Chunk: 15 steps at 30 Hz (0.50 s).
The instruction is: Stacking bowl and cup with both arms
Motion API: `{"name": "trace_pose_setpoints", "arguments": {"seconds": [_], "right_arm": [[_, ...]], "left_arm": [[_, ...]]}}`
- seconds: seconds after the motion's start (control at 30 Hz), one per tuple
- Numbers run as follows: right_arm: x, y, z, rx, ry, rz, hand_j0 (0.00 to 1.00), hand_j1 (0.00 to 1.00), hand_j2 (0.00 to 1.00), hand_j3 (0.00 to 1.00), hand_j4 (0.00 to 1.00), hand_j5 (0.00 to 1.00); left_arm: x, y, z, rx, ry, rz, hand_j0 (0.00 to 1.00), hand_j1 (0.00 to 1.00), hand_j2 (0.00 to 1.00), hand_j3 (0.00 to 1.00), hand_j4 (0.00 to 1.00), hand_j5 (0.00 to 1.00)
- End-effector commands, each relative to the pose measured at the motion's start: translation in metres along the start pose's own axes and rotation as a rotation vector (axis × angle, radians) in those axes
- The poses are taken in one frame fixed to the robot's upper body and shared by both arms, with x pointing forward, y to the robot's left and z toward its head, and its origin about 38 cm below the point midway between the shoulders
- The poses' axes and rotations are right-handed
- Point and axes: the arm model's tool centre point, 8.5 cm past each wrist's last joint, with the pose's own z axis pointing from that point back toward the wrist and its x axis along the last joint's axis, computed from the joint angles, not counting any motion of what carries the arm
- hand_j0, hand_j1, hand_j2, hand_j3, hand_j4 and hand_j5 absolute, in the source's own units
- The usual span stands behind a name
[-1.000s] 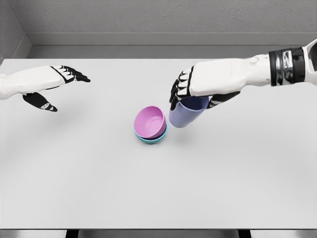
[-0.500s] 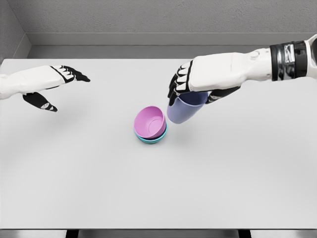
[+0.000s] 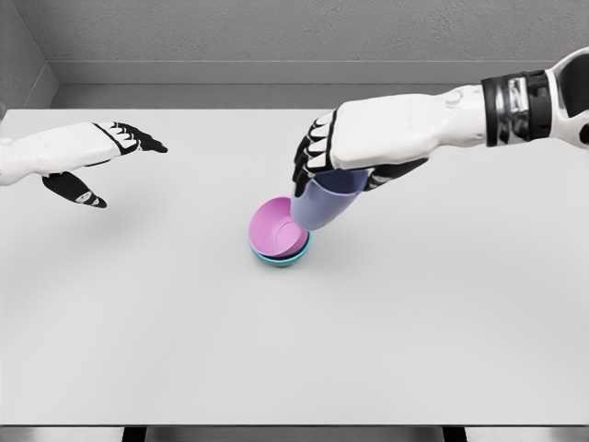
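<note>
A pink bowl [image 3: 274,228] sits nested in a teal bowl [image 3: 279,260] near the middle of the white table [image 3: 294,350]. My right hand [image 3: 327,166] is shut on a lavender cup [image 3: 317,204], gripping its rim from above. The cup hangs tilted over the right edge of the pink bowl, its base overlapping the bowl's rim in the picture; I cannot tell whether they touch. My left hand [image 3: 101,161] hovers over the table's far left, fingers spread and holding nothing.
A grey wall [image 3: 294,37] runs behind the table's far edge. The table's front edge [image 3: 294,425] lies along the bottom of the view.
My right hand has carried the lavender cup leftward, from beside the stacked bowls to over the pink bowl's right edge. The left arm has not moved.
</note>
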Motion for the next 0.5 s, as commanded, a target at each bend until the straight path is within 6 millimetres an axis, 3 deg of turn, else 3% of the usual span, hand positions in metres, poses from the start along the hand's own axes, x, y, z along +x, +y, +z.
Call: {"name": "trace_pose_setpoints", "arguments": {"seconds": [0.0, 0.47], "right_arm": [[0.001, -0.002, -0.004, -0.008, -0.009, -0.003, 0.72, 0.72, 0.72, 0.72, 0.72, 0.72], [0.004, -0.008, -0.023, -0.025, -0.054, 0.002, 0.72, 0.72, 0.72, 0.72, 0.72, 0.72]], "left_arm": [[0.000, 0.001, 0.001, 0.005, 0.001, 0.005, 1.00, 1.00, 1.00, 1.00, 1.00, 1.00], [0.000, 0.000, 0.001, 0.003, 0.000, 0.006, 1.00, 1.00, 1.00, 1.00, 1.00, 1.00]]}}
